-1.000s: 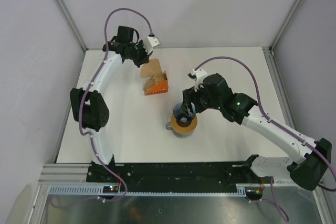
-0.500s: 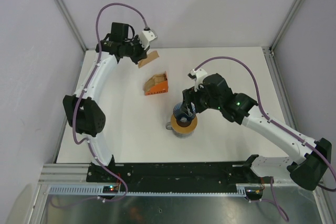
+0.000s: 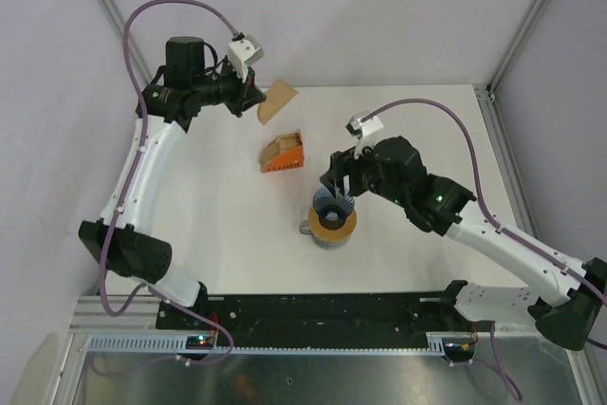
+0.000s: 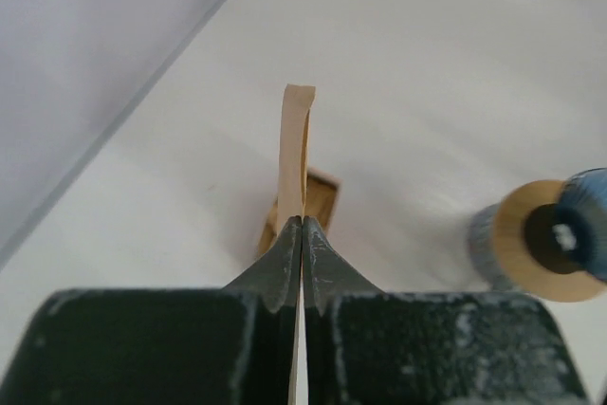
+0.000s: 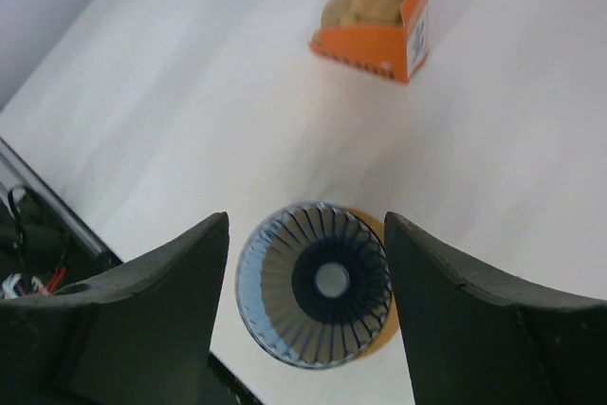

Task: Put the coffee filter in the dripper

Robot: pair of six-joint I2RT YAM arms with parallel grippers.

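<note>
L gripper (image 3: 256, 101) clamped tight on the coffee filter (image 3: 277, 104), which is edge-on and up off the worktop (image 3: 218, 225), approx 11 o'clock of the orange box (image 3: 284, 154) in top view. R gripper (image 5: 305, 244) is spread wide either side of the dripper (image 5: 270, 286); can't tell if its pads touch. Dripper is mouth up, ribs showing, over the grey cup (image 3: 327, 226) w/ tan ring, nr its 12 o'clock rim.

Lab: aluminium-framed enclosure (image 3: 114, 18), white walls.
</note>
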